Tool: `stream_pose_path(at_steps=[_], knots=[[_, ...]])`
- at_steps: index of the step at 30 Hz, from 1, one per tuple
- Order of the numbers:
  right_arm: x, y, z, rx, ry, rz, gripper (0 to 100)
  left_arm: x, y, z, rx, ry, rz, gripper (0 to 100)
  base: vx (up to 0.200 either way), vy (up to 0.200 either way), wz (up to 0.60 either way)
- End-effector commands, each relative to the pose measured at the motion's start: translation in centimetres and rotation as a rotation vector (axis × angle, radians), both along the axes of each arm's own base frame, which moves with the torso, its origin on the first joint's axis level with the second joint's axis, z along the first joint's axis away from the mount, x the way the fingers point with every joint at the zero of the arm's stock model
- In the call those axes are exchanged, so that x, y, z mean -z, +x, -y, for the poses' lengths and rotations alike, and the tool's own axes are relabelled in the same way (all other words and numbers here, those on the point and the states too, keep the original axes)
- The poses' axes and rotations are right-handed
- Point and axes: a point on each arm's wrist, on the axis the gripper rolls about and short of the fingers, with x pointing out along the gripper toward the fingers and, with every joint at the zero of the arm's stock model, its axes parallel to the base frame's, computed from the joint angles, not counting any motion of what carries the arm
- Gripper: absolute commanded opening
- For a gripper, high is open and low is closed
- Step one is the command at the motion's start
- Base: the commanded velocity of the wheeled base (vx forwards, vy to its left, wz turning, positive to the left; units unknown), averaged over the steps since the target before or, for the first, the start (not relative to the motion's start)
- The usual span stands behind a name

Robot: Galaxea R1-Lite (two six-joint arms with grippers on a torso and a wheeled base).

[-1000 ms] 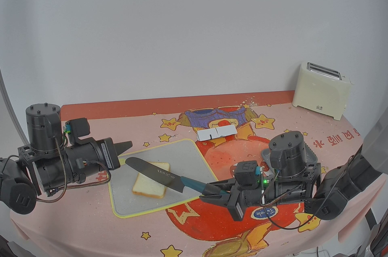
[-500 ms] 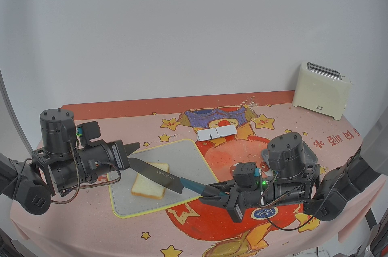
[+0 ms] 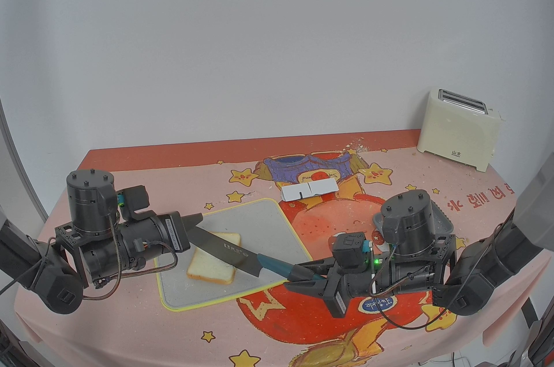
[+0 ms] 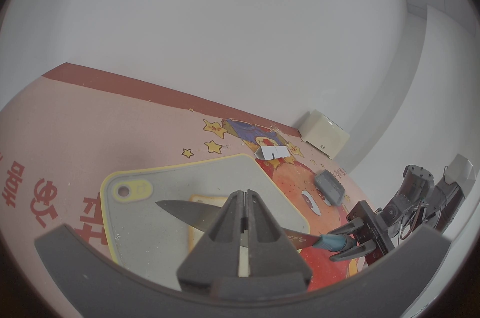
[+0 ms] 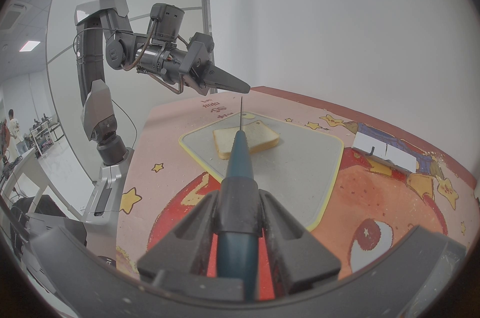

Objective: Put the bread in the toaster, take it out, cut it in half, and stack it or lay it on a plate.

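Note:
A slice of bread (image 3: 210, 268) lies flat on the grey, yellow-rimmed cutting board (image 3: 271, 224). My right gripper (image 3: 306, 274) is shut on the teal handle of a knife (image 3: 225, 251), whose dark blade reaches across the bread toward the left. In the right wrist view the blade (image 5: 240, 116) stands edge-on over the bread (image 5: 252, 136). My left gripper (image 3: 195, 220) is shut and empty, its tip just above the knife's tip at the board's left end. The left wrist view shows its closed fingers (image 4: 230, 214) over the blade (image 4: 187, 214). The cream toaster (image 3: 460, 128) stands at the far right.
A small grey tray (image 3: 445, 222) sits behind my right wrist. A white folded card (image 3: 309, 189) lies behind the board. The table's front edge runs close below both arms, and the wall stands behind the table.
My left arm has moved right and toward the board, bringing its shut gripper up to the knife's tip. The right gripper and knife have barely shifted.

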Motion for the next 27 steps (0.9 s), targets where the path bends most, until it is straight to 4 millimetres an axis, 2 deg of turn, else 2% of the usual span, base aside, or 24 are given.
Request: stream_pose_path(at_steps=[1,27], knots=[[0.08,0.01,-0.03,0.0,-0.002,-0.001,0,0.65,0.08,0.07,0.001,0.009,-0.023,0,0.0,0.0,0.0],[0.02,-0.08,-0.28,-0.006,0.002,0.0,0,1.62,-0.61,-0.25,0.0,0.022,-0.061,0,0.0,0.0,0.0]])
